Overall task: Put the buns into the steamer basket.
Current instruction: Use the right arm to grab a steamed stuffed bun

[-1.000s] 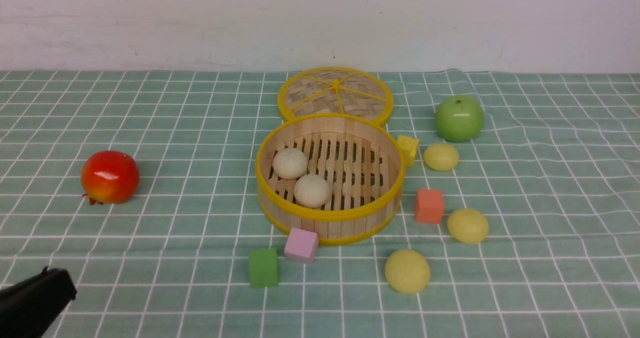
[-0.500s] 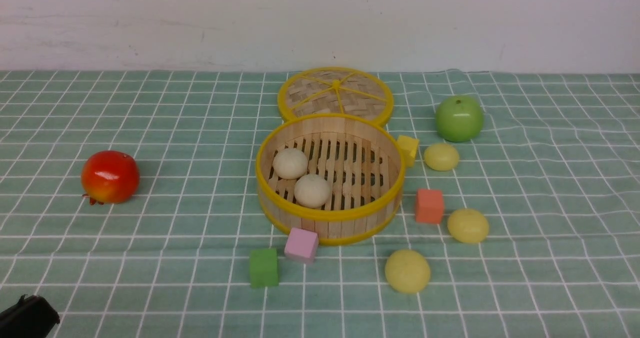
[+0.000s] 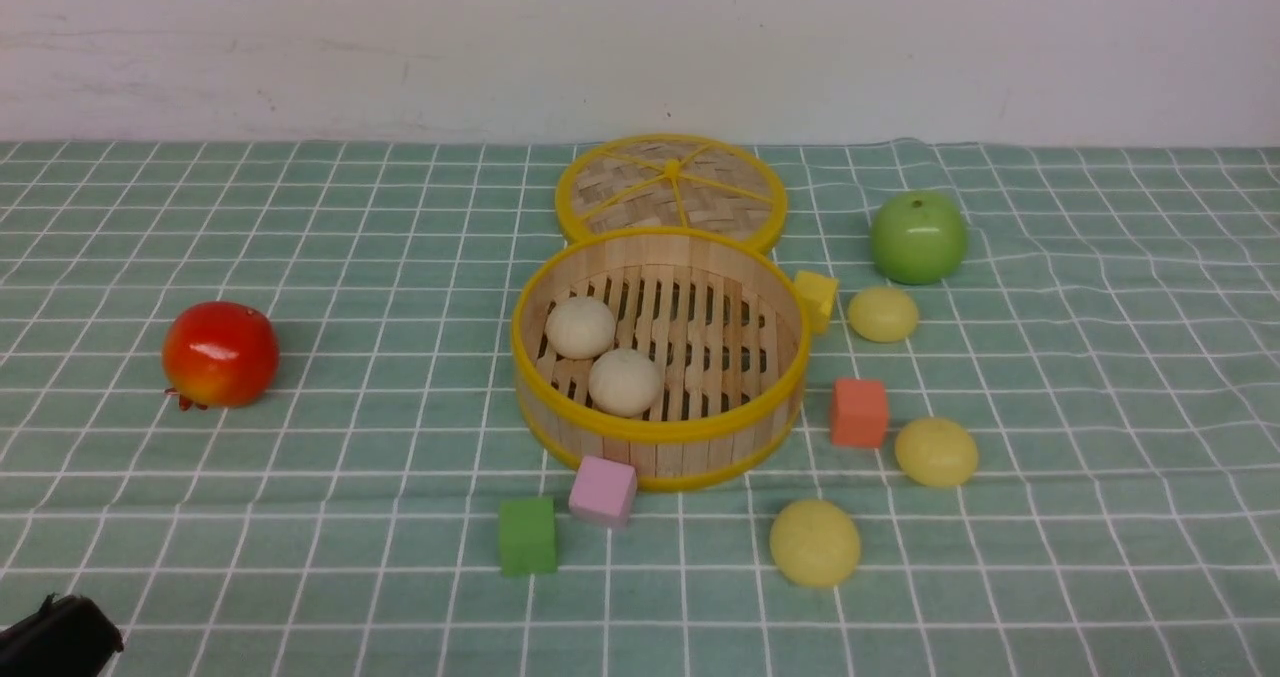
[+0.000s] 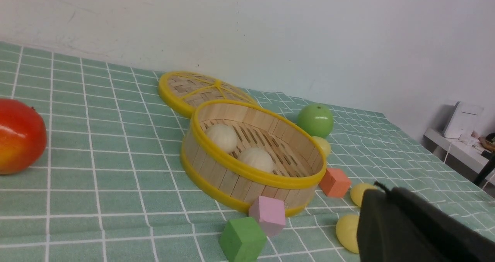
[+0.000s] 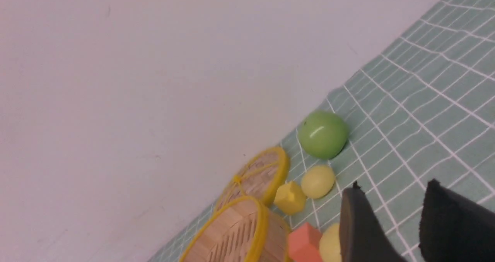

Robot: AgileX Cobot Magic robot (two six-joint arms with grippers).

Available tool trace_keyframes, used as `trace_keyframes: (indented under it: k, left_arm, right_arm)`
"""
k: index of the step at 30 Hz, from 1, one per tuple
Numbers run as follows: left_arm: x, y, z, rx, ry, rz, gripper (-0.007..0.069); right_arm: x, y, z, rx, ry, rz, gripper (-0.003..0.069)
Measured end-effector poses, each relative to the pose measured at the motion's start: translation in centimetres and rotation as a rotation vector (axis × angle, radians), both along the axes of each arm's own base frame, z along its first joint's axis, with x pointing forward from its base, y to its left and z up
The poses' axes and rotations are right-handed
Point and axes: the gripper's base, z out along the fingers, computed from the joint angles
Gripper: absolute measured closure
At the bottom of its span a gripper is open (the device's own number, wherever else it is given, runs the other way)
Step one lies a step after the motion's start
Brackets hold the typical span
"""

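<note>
The steamer basket (image 3: 655, 435) (image 4: 247, 170) stands mid-table with two off-white buns (image 3: 580, 327) (image 3: 624, 381) lying in it. Three pale yellow buns (image 3: 882, 314) (image 3: 936, 452) (image 3: 815, 543) rest on the cloth to its right. Only the dark tip of my left gripper (image 3: 55, 637) shows in the front view's lower left corner, far from the basket; in its wrist view this gripper (image 4: 381, 190) is shut and holds nothing. My right gripper (image 5: 394, 194) is out of the front view; it hangs open and empty above the cloth, well away from the yellow buns (image 5: 318, 181).
The woven lid (image 3: 670, 187) lies behind the basket. A green apple (image 3: 917, 237) sits at the back right and a red fruit (image 3: 220, 354) at the left. Yellow (image 3: 815, 297), orange (image 3: 858, 412), pink (image 3: 603, 490) and green (image 3: 527, 535) cubes ring the basket.
My left gripper has drawn back and down toward the lower left corner of the front view, then all but stopped. The buns and basket have not moved.
</note>
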Motion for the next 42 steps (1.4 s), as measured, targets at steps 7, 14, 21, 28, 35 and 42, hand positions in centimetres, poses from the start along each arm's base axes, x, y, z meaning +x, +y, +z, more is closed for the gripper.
trace_keyframes:
  k: [7, 14, 21, 28, 35, 42]
  left_arm:
    - [0.0, 0.0, 0.0, 0.001, 0.002, -0.001, 0.0636]
    - [0.0, 0.0, 0.0, 0.001, 0.002, -0.001, 0.0634]
    - [0.0, 0.0, 0.0, 0.001, 0.002, -0.001, 0.0634]
    - [0.0, 0.0, 0.0, 0.0, 0.002, -0.001, 0.0633]
    - [0.0, 0.0, 0.0, 0.0, 0.002, -0.001, 0.0628]
    - [0.0, 0.0, 0.0, 0.0, 0.002, -0.001, 0.0623]
  right_arm:
    - [1.0, 2.3, 7.1, -0.352, 0.26, 0.3, 0.0503]
    - [9.7, 3.9, 9.5, -0.659, 0.831, 0.63, 0.0622]
    - [18.6, 8.7, 6.1, -0.738, 1.021, 0.887, 0.0657]
    - [23.7, 15.7, 3.3, -0.895, 1.049, 0.966, 0.061]
    - [26.7, 19.0, 1.1, -0.956, 1.058, 0.934, 0.0454]
    - [27.6, 19.6, 0.4, -0.922, 1.047, 0.899, 0.0351]
